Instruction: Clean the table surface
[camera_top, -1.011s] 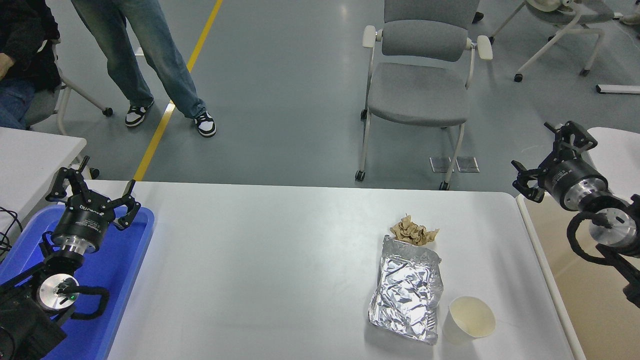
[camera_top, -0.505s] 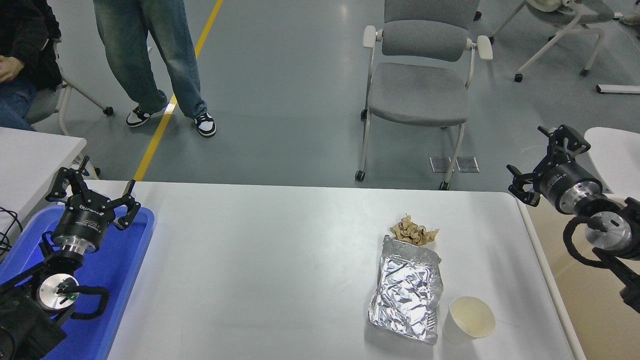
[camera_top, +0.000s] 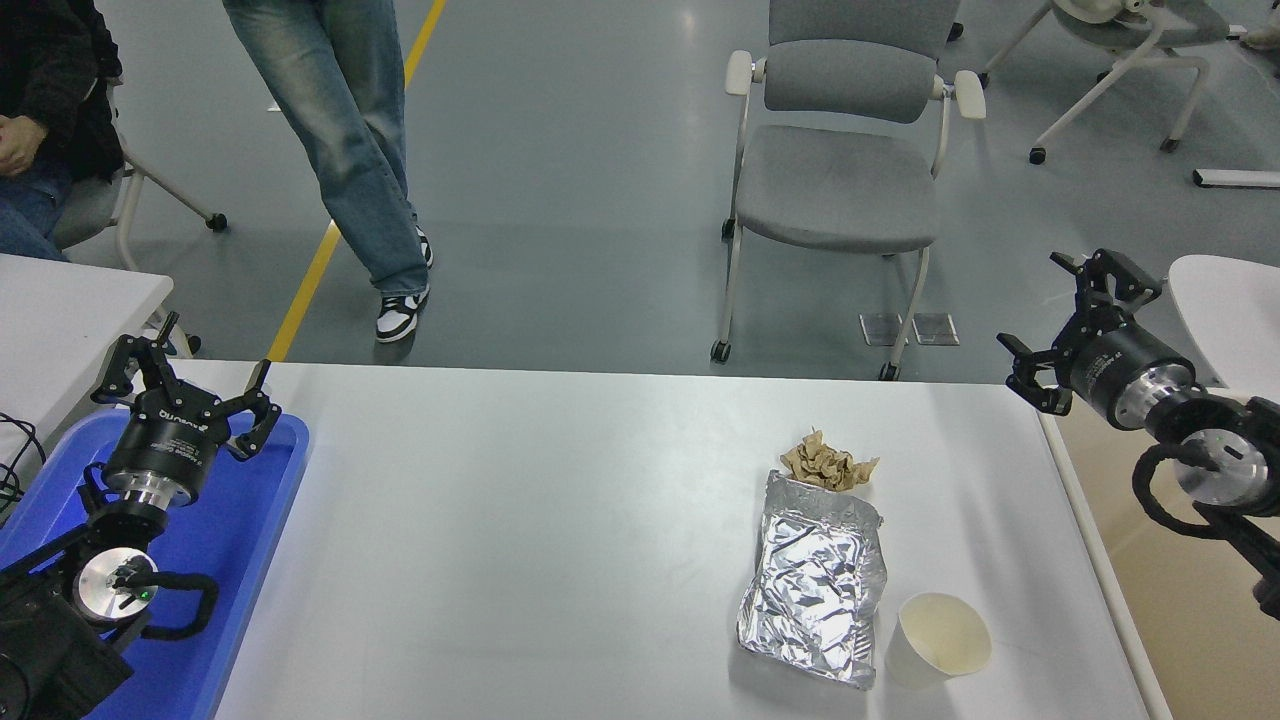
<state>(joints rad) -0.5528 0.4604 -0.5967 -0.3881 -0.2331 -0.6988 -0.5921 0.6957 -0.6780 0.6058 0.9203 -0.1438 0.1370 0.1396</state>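
Note:
The table surface (camera_top: 520, 520) is a wide white top filling the lower picture. On its right half lie a crumpled brown paper ball (camera_top: 826, 463), a silver foil bag (camera_top: 815, 578) just in front of it, and a white paper cup (camera_top: 940, 638) lying beside the bag's near right corner. My right gripper (camera_top: 1062, 322) is open and empty, held above the table's far right corner, well apart from the litter. My left gripper (camera_top: 186, 380) is open and empty, parked over the blue tray (camera_top: 240, 540) at the lower left.
A grey chair (camera_top: 838, 160) stands beyond the table's far edge. A person in jeans (camera_top: 340, 130) walks at the top left and another person (camera_top: 30, 120) sits at the far left. A smaller white tabletop (camera_top: 60, 310) is at the left, another (camera_top: 1225, 310) at the right.
My right gripper has moved left, closer to the table's far right corner. The person in jeans has stepped to the right. The left arm has not moved.

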